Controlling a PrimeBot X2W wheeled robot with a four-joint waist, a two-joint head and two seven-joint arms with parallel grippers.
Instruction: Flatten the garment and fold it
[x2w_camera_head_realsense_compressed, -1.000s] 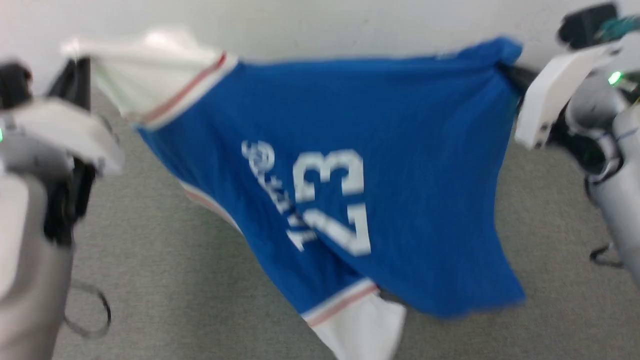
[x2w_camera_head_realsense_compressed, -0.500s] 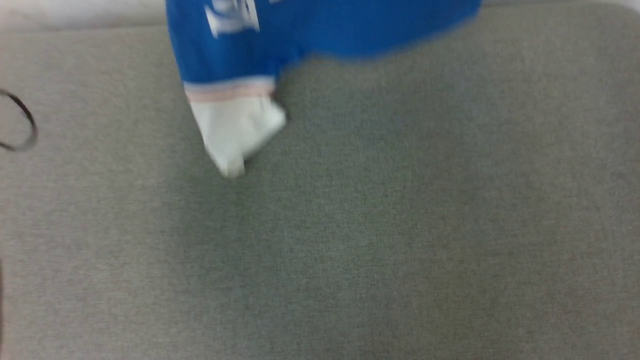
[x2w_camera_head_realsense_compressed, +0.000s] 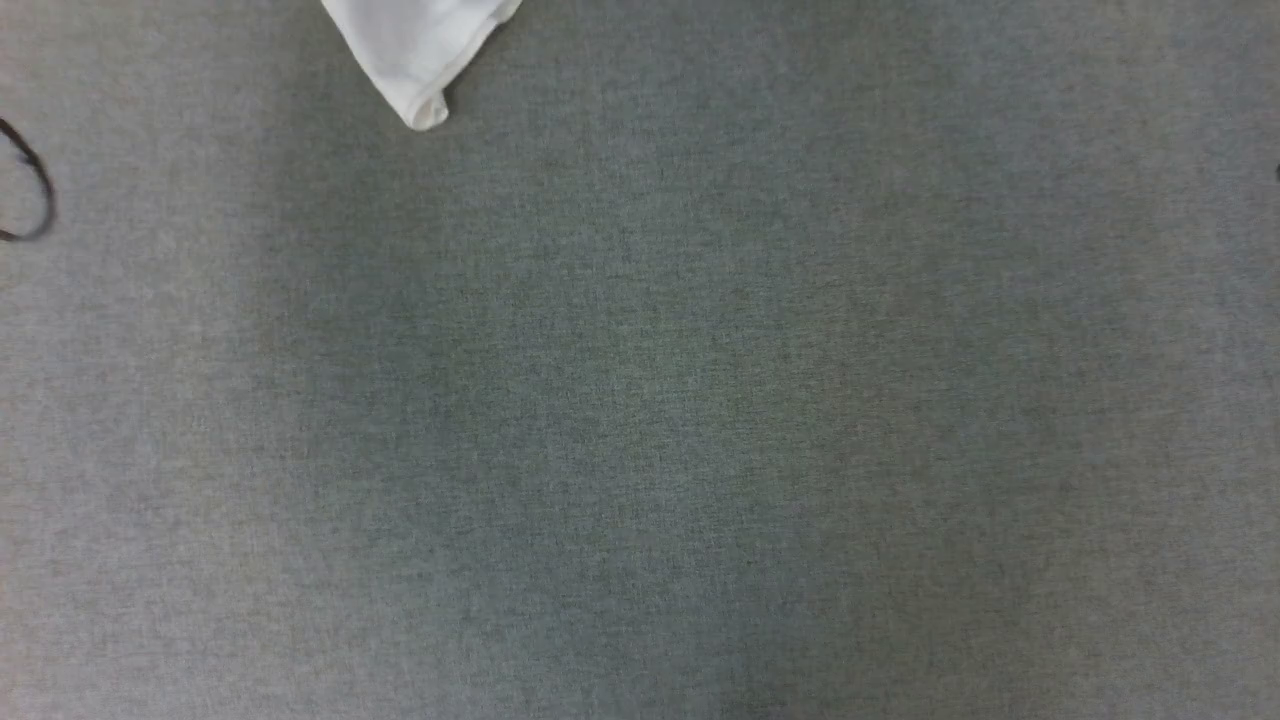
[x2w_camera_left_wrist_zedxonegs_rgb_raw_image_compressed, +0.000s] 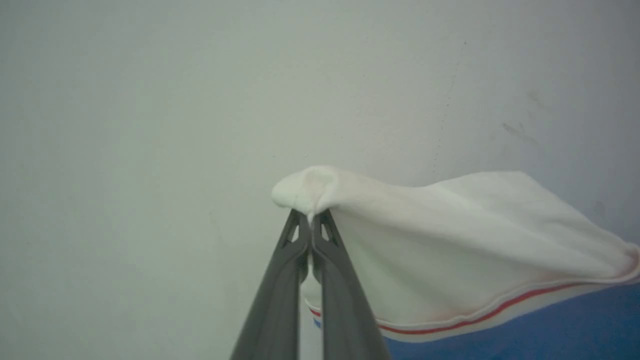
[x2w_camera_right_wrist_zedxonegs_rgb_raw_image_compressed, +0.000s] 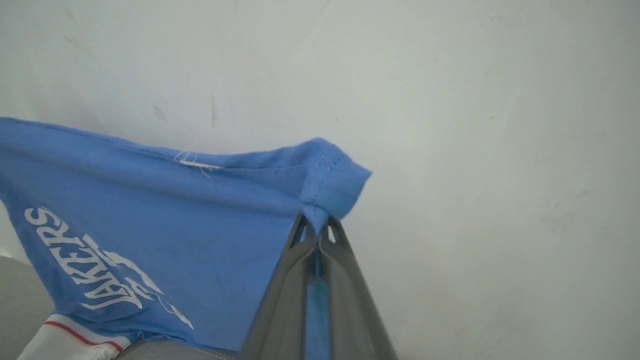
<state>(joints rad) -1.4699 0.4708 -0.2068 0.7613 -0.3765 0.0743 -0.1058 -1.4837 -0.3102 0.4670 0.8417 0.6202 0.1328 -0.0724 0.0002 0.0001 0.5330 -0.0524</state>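
The garment hangs in the air between both arms. In the left wrist view my left gripper (x2w_camera_left_wrist_zedxonegs_rgb_raw_image_compressed: 311, 216) is shut on the tip of a white sleeve (x2w_camera_left_wrist_zedxonegs_rgb_raw_image_compressed: 450, 240) with red-and-white trim, blue cloth below it. My right gripper (x2w_camera_right_wrist_zedxonegs_rgb_raw_image_compressed: 316, 222) is shut on a hemmed blue corner of the garment (x2w_camera_right_wrist_zedxonegs_rgb_raw_image_compressed: 165, 225), whose white lettering hangs to the left. In the head view only a white sleeve tip of the garment (x2w_camera_head_realsense_compressed: 415, 45) dips in at the top edge, above the grey surface.
A grey fabric-covered surface (x2w_camera_head_realsense_compressed: 640, 400) spreads across the head view. A dark cable loop (x2w_camera_head_realsense_compressed: 30, 190) lies at its left edge. A pale wall (x2w_camera_left_wrist_zedxonegs_rgb_raw_image_compressed: 150, 100) stands behind both grippers.
The head camera has tilted down, so the hanging shirt has slid up out of the picture until only a white sleeve tip remains. Both grips on the cloth look unchanged.
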